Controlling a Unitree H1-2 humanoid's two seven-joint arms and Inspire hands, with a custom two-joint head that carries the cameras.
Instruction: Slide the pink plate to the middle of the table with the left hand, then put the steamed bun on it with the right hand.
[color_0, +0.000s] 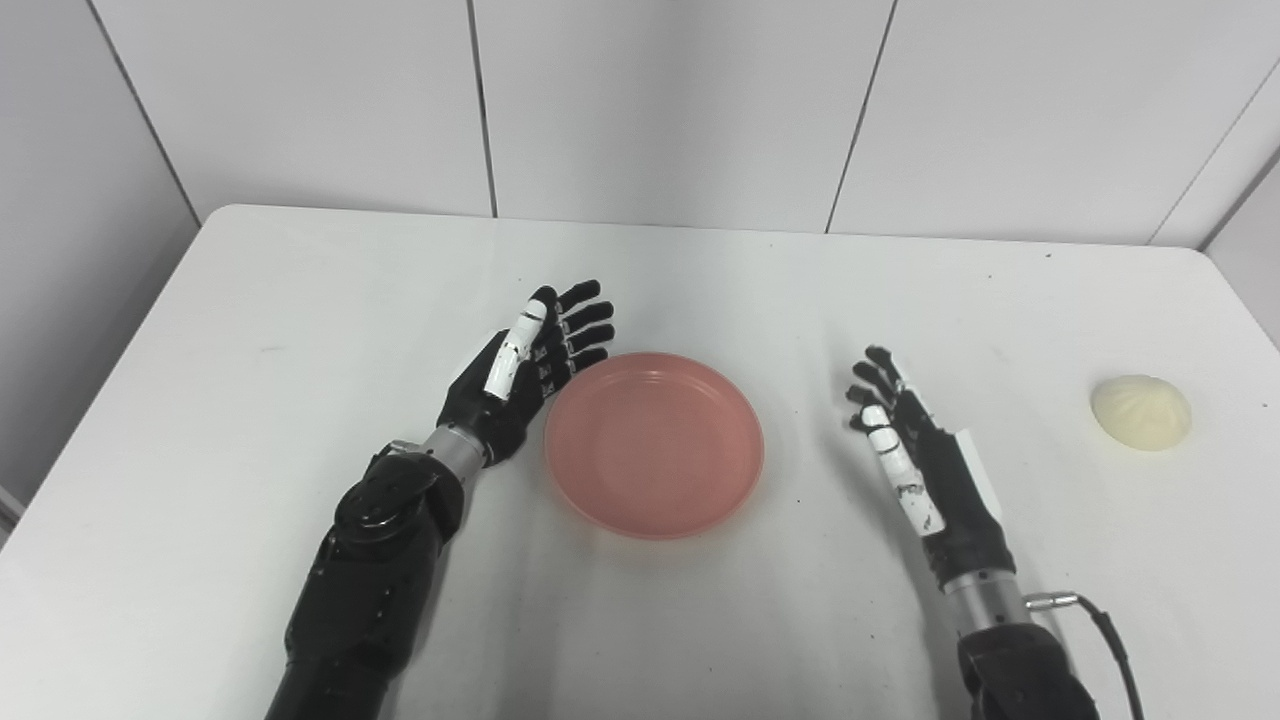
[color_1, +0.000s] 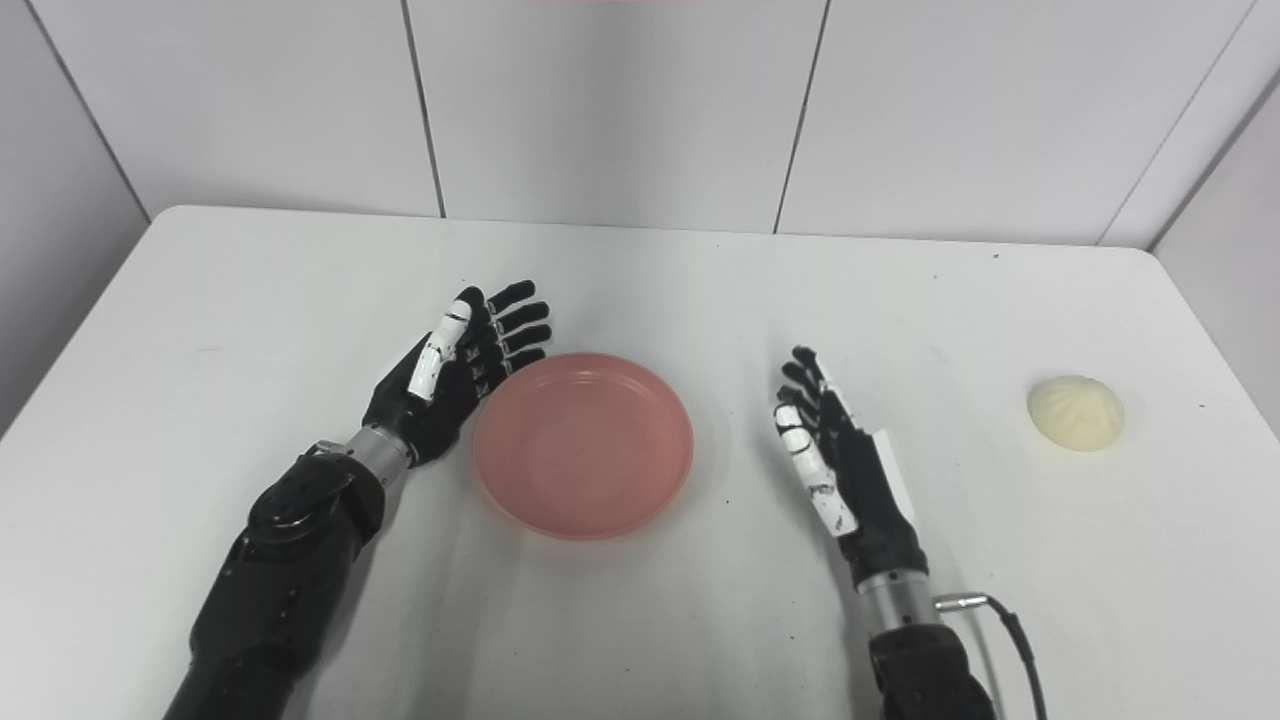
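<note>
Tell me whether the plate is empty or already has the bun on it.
Empty. The plate shows only its bare pink inside, and the bun sits on the table far to its right.

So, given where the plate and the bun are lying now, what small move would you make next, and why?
Probably swing the right hand out toward the steamed bun. The pink plate already sits near mid-table beside the open left hand, empty, while the bun lies far right, untouched.
</note>
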